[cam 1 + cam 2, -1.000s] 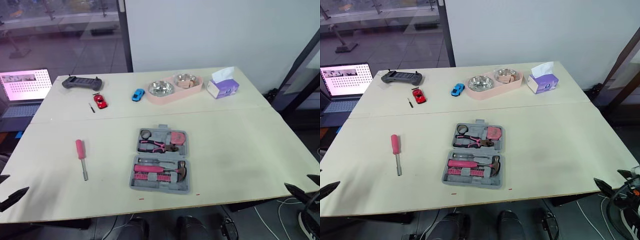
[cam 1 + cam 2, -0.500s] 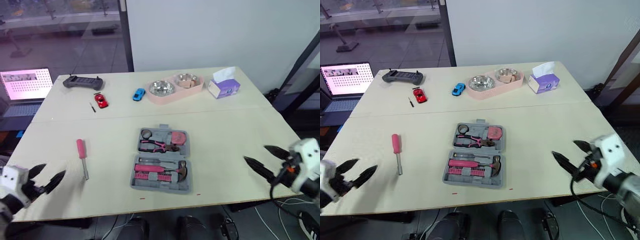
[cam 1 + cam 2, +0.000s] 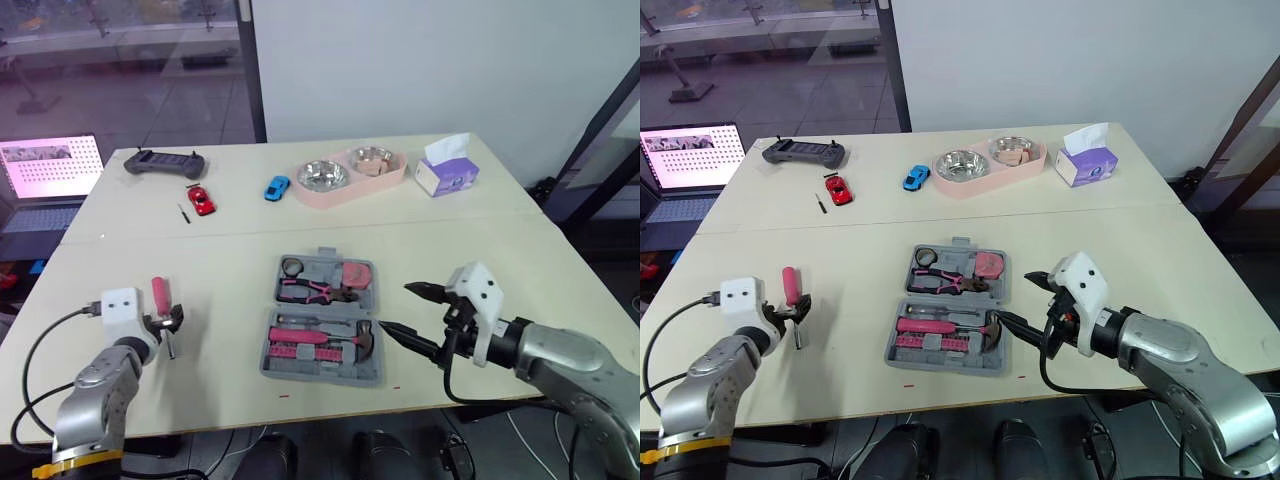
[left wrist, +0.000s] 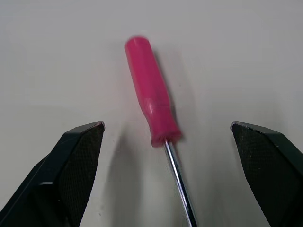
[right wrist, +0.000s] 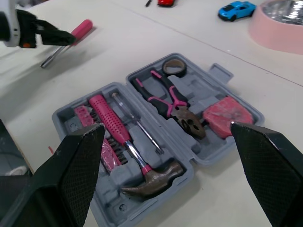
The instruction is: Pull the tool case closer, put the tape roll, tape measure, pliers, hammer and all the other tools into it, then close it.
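The pink screwdriver (image 4: 151, 90) lies toward the left edge of the worktop (image 3: 480, 260), well apart from the open tool case (image 3: 318, 376), with its handle to the far edge and its shaft to the near edge. The left gripper (image 3: 167, 322) is the nearer, its fingers apart astride the handle-shaft joint, across the long axis. The right gripper (image 3: 395, 307), fingers apart, hangs beside the case's right side.

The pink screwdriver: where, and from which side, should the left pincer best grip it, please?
Probably the thick pink handle, from above, closing across its width: it lies flat on the table, and the thin shaft offers little purchase. The open left pincer straddles it.
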Controlling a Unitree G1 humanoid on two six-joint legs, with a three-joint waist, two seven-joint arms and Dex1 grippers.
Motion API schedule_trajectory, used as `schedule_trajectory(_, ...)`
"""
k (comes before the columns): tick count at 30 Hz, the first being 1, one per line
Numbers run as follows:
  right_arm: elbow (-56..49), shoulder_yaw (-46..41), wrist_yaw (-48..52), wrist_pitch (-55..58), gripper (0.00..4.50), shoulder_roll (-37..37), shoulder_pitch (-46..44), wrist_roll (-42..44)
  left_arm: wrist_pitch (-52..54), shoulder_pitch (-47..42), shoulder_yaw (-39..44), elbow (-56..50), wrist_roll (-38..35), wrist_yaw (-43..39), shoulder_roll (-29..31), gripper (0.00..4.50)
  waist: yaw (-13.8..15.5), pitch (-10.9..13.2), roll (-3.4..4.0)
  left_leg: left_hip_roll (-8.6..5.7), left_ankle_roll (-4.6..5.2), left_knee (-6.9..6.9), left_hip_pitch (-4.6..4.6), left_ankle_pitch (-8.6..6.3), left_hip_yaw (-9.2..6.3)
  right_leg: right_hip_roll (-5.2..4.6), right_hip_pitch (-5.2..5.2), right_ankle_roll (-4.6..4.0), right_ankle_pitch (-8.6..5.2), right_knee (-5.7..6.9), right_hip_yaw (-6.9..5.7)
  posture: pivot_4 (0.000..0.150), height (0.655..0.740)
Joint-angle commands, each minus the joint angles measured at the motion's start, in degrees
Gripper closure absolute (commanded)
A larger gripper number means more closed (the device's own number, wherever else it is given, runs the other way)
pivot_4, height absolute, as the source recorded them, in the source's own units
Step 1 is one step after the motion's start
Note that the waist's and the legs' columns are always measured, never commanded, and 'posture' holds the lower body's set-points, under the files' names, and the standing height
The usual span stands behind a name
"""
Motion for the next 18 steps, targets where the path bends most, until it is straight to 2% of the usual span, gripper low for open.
schedule_trajectory(1,0.84,0.03,0.97,-1.99,0.05,-0.77,-1.68,-0.81,-2.17,-3.47,-0.91,4.33,1.73,0.31,-0.02,0.0,0.11,0.0,0.0,0.0,0.0,0.01,0.0,0.0,0.0,0.0,0.0,0.0,0.0,0.01,-0.01,0.15,0.74)
schedule_trajectory(5,1.6,0.03,1.28,-2.52,0.05,-1.1,-2.0,-1.61,-2.57,-5.82,-0.98,9.18,1.89,-0.07,-0.61,0.0,1.02,-0.01,0.01,-0.04,-0.02,0.03,0.01,0.02,-0.01,-0.02,0.01,-0.01,0.01,0.03,-0.02,0.15,0.74)
schedule_trajectory(8,1.58,0.1,0.97,-2.47,0.0,-1.05,-2.34,-1.85,-4.14,-6.0,-1.64,10.93,2.25,-1.3,-0.97,1.34,1.39,-0.04,0.06,-0.04,-0.03,0.02,0.02,0.02,0.01,-0.04,0.01,-0.01,0.01,0.04,0.02,0.15,0.74)
schedule_trajectory(13,0.86,0.49,-0.16,-2.03,0.0,-0.25,-1.64,-1.89,-6.19,-6.29,-1.8,12.88,2.22,-2.97,-0.89,3.99,1.59,-0.06,0.11,-0.05,-0.04,0.04,0.03,0.03,0.0,-0.09,0.04,-0.02,0.02,0.05,0.02,0.15,0.74)
schedule_trajectory(18,1.08,-0.12,1.14,-3.64,0.0,-1.22,0.53,-2.53,-8.33,-7.66,-1.61,14.96,2.07,-4.64,-0.47,4.1,1.7,-0.12,0.21,-0.06,-0.06,0.06,0.03,0.04,-0.03,-0.09,0.07,-0.03,0.02,0.05,0.0,0.15,0.74)
